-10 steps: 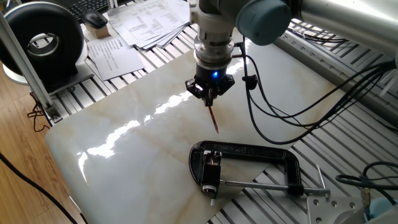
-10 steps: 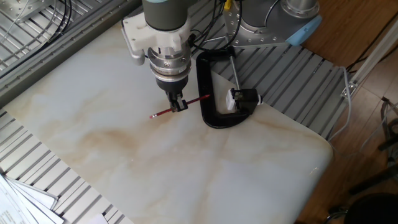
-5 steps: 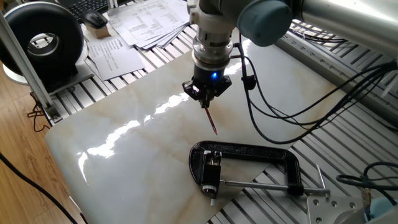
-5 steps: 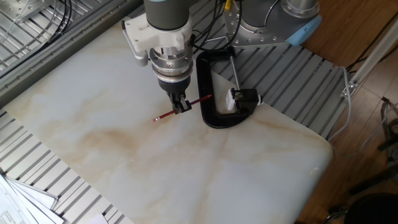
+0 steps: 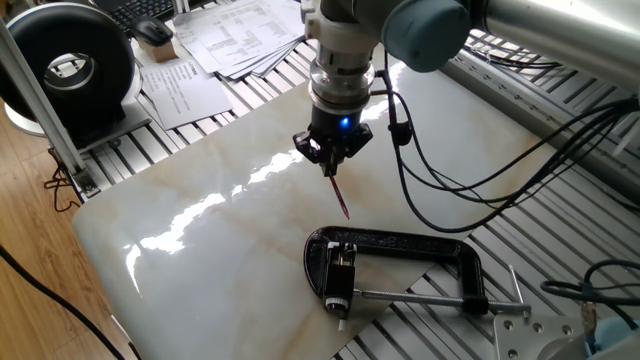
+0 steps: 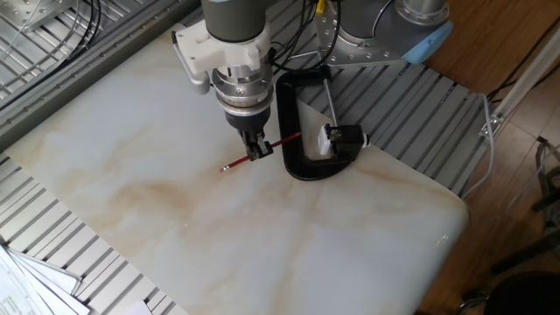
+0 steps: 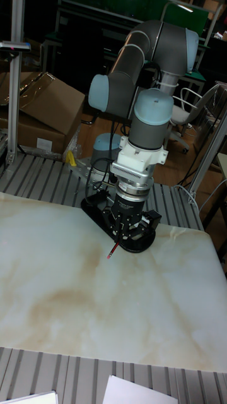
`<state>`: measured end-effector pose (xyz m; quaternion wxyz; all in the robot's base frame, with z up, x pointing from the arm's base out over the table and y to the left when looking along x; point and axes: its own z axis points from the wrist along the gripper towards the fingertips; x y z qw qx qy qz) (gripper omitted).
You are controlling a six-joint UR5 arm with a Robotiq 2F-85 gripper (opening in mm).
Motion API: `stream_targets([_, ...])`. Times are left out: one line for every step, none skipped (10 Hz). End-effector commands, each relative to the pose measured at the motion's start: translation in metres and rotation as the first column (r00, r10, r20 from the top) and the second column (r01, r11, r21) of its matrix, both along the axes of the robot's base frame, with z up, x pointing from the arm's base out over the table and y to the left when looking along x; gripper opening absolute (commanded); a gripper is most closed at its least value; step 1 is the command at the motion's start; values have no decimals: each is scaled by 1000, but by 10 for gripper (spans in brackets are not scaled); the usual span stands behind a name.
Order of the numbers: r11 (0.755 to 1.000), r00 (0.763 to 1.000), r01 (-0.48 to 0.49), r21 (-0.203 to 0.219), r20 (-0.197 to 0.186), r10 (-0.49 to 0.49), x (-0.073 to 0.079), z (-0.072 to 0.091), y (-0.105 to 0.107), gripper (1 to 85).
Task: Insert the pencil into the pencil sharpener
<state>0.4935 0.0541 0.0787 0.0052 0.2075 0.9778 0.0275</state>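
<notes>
Gripper (image 6: 255, 150) pinches the pencil (image 6: 262, 150) near mid-length, holding it level above the marble slab (image 6: 131, 175). Its long axis runs toward the sharpener (image 6: 343, 137), which sits in the mouth of the clamp (image 6: 293, 131) just beyond the clamp's spine. That spine stands between pencil tip and sharpener; open slab lies on the pencil's other side.

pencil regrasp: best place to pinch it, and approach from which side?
Mid-shaft, from straight above, as the claw has it now: shut across the pencil. The thin straight shaft lies near level above the marble slab, so a crosswise pinch leaves the end toward the pencil sharpener in the clamp free.
</notes>
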Motion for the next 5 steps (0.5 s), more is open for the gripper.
stream_targets([989, 991, -134, -67, 9, 135, 3, 1, -17, 13])
stream_targets([984, 986, -167, -60, 13, 168, 4, 1, -15, 13])
stream_targets([982, 984, -179, -53, 16, 180, 4, 1, -13, 13])
stream_targets([987, 987, -159, -29, 23, 160, 5, 1, -6, 13])
stream_targets([989, 989, -145, -23, 33, 146, 8, 1, -5, 13])
